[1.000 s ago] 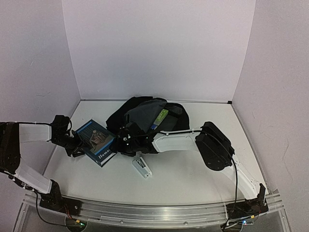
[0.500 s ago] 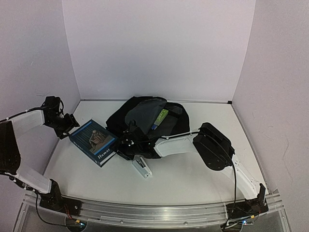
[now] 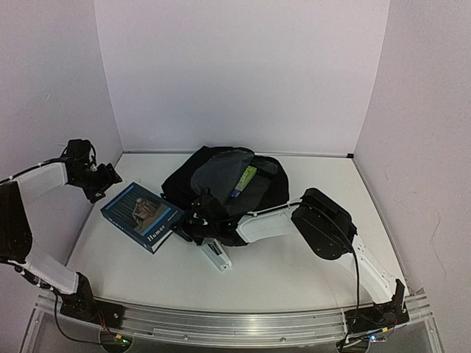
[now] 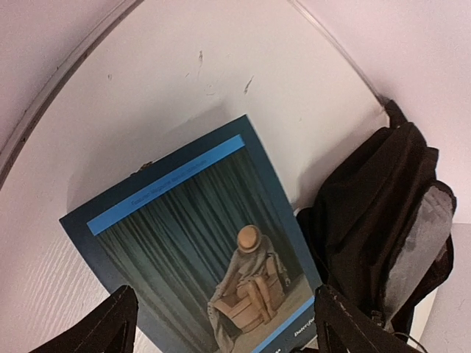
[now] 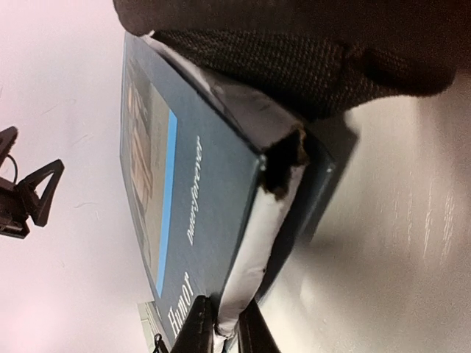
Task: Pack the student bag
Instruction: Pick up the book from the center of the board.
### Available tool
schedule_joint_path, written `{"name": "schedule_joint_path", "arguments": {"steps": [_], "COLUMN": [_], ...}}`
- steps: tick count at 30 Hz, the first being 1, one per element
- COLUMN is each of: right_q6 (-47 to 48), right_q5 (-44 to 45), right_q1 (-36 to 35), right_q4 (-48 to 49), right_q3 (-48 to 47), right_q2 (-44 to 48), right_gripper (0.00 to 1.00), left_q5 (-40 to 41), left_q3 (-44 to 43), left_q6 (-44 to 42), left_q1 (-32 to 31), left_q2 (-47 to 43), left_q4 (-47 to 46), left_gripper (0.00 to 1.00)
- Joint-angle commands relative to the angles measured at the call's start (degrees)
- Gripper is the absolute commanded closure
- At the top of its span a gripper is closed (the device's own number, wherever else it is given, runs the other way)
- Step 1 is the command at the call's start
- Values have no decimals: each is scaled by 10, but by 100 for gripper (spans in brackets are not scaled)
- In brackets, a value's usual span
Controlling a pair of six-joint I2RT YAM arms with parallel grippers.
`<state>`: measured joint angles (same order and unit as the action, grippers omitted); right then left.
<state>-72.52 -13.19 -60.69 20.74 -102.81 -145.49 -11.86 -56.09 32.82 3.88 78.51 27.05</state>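
Observation:
The student bag is a black backpack lying at mid-table with its mouth open, also seen in the left wrist view and the right wrist view. A blue hardback book titled "Humor" lies flat to its left, one corner against the bag. My right gripper is shut on the page block at the book's corner nearest the bag, seen close up in its own wrist view. My left gripper hangs open behind the book's far left edge, off the book, nothing between its fingers.
A grey stapler lies just in front of the bag, near the right gripper. A green item sticks out of the bag's opening. The left wall stands close behind the left arm. The right forearm reaches across the bag's front.
My left gripper has opened, let go of the book and drawn back to the far left. My right gripper has closed on the book's corner. The book has shifted slightly left.

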Motion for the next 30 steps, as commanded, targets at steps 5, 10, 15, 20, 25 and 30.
{"name": "schedule_joint_path", "arguments": {"steps": [5, 10, 15, 20, 25, 30], "right_q6": [87, 155, 233, 314, 392, 411], "right_q5": [15, 21, 68, 65, 61, -1], "right_q1": [-6, -18, -16, 5, 29, 68], "right_q4": [72, 73, 24, -60, -188, -196], "right_q3": [52, 77, 128, 133, 132, 210], "right_q2": [121, 213, 314, 383, 437, 525], "right_gripper": [100, 100, 100, 100, 100, 100], "left_q5": [-6, -44, -128, -248, -364, -434], "left_q3": [7, -5, -28, -48, -24, 20], "left_q6": [5, 5, -19, -53, -53, -39], "left_q1": [3, 4, 4, 4, 3, -1], "left_q2": [-144, -194, -225, -218, -195, -176], "left_q4": [45, 61, 50, 27, -44, -142], "left_gripper": [13, 8, 4, 1, 1, 0]}}
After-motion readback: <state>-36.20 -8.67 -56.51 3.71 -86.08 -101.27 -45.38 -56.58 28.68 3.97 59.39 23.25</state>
